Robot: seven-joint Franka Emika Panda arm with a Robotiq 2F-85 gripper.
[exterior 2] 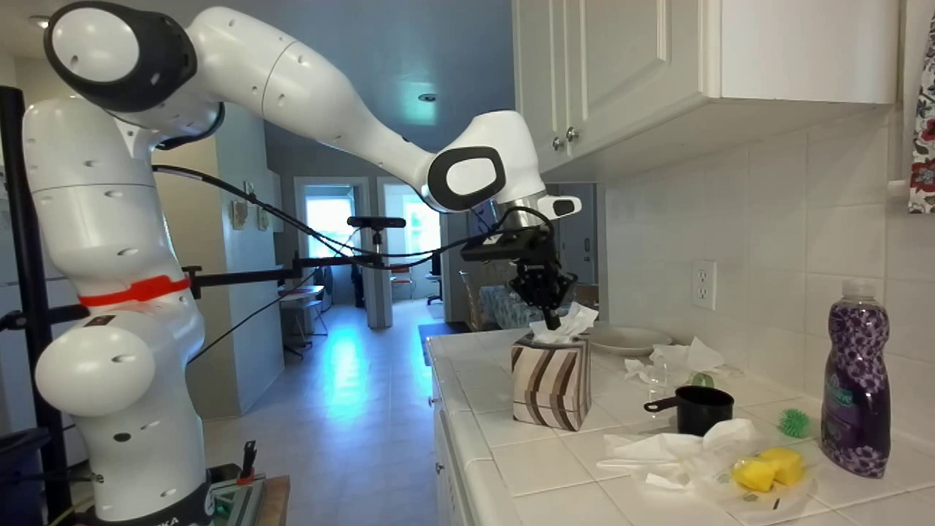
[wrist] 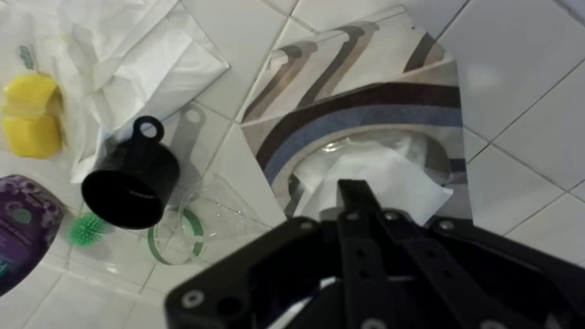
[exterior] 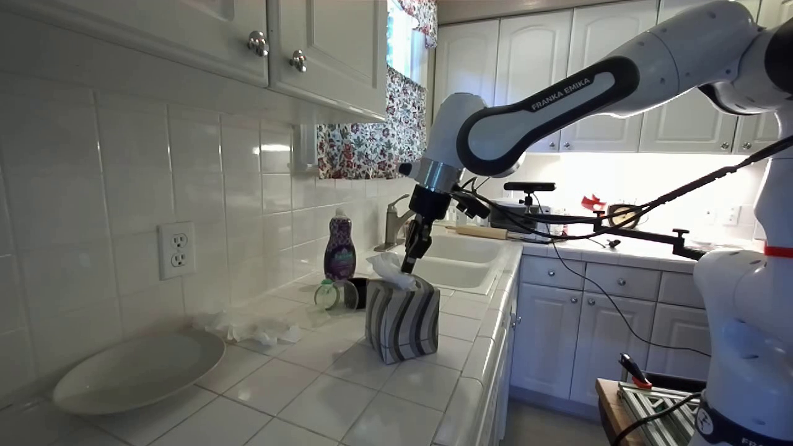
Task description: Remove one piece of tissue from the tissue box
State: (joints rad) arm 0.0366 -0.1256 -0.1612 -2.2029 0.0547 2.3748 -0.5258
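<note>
The striped tissue box (exterior: 403, 325) stands upright on the tiled counter; it also shows in an exterior view (exterior 2: 553, 383) and in the wrist view (wrist: 361, 98). A piece of tissue (exterior: 386, 266) sticks up from its top opening, its lower part still inside the box; it also shows there (exterior 2: 575, 321) and in the wrist view (wrist: 388, 176). My gripper (exterior: 407, 266) points down into the tissue at the opening. Its fingertips (wrist: 358, 189) look together, with white paper around them. The exact pinch point is hidden. The fingertips also show there (exterior 2: 552, 321).
A white oval plate (exterior: 142, 371), a purple soap bottle (exterior 2: 856, 387), a black measuring cup (exterior 2: 703, 410), clear plastic, a green spiky ball (exterior 2: 794, 422), yellow pieces (exterior 2: 768, 469) and loose crumpled tissues (exterior 2: 679, 453) lie around the box. The sink (exterior: 464, 272) is behind. Upper cabinets overhang the counter.
</note>
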